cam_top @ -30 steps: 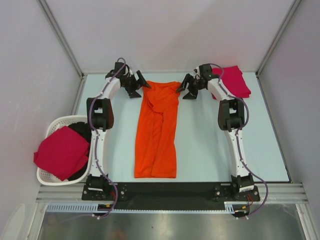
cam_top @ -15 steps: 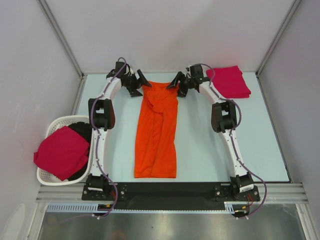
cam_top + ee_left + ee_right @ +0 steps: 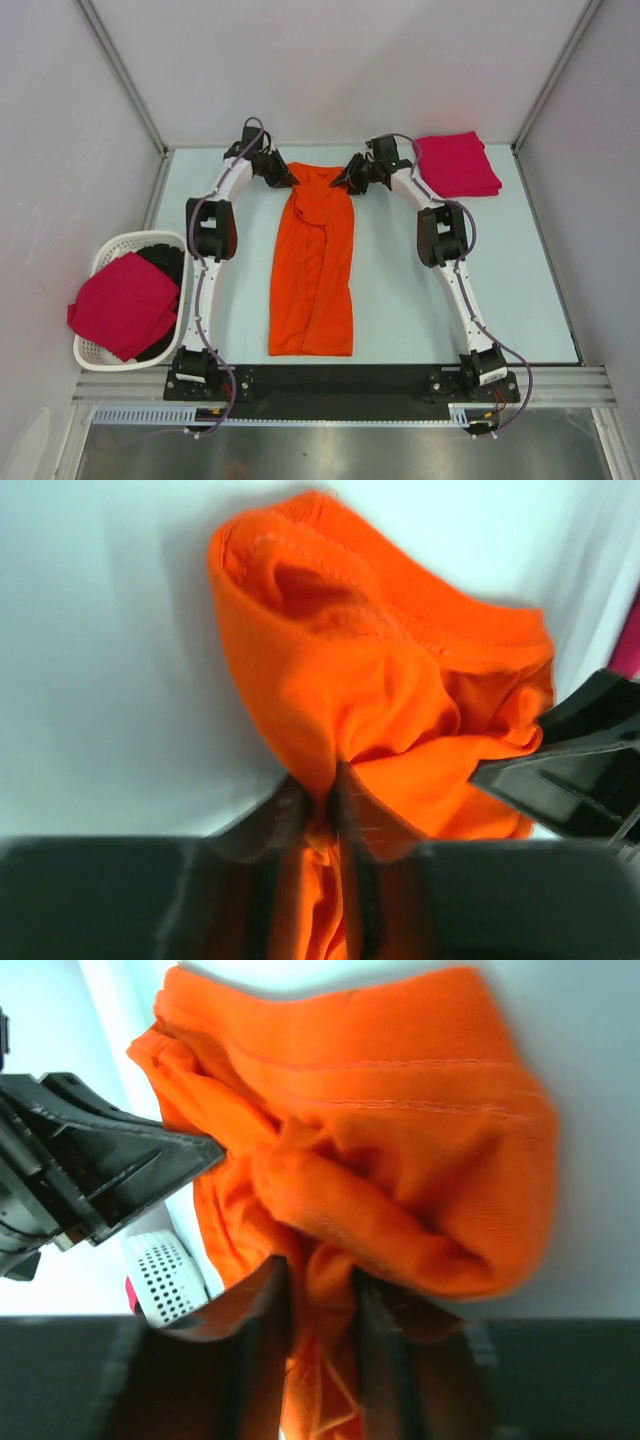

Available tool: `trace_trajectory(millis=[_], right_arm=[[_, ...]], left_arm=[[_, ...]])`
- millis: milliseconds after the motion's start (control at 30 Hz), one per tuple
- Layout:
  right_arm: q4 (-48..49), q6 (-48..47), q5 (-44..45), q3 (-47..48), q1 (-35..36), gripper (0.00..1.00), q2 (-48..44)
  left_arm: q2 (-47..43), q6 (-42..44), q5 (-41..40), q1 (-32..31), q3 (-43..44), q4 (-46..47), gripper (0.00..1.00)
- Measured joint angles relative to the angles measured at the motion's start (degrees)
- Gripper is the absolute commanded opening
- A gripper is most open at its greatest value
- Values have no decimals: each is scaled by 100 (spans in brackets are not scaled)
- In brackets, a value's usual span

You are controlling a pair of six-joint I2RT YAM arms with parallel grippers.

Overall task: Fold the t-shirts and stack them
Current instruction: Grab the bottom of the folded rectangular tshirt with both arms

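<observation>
A bright orange t-shirt (image 3: 312,265) lies lengthwise down the middle of the table, folded into a long narrow strip. My left gripper (image 3: 287,180) is at its far left corner, and the left wrist view shows that gripper (image 3: 322,785) shut on a pinch of the orange t-shirt (image 3: 380,670). At the far right corner, my right gripper (image 3: 346,183) is clamped the same way: the right wrist view shows it (image 3: 320,1275) shut on bunched orange t-shirt (image 3: 400,1130). A folded crimson-pink t-shirt (image 3: 458,164) lies at the back right.
A white slatted basket (image 3: 98,357) stands off the table's left edge with another crimson-pink t-shirt (image 3: 122,305) draped over it and a dark garment (image 3: 162,262) beneath. Grey walls close in the table on three sides. Each wrist view shows the other gripper close by.
Both grippers have moved inward onto the far corners of the orange t-shirt and shut on it. The shirt's far edge is now bunched narrower.
</observation>
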Motion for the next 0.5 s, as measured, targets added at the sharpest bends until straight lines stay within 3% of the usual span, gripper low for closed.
trace_trajectory(millis=[133,333,500], right_arm=[[-11,46,42,-63,-28,10,13],[-2,11,162,-83,-15,10,13],[111,-101,236,-188,11,15,-44]], left_arm=[[46,-35,46,-7,2,96,0],[46,-35,37,-7,2,107,0],[46,-37,4,35,0,114,0]])
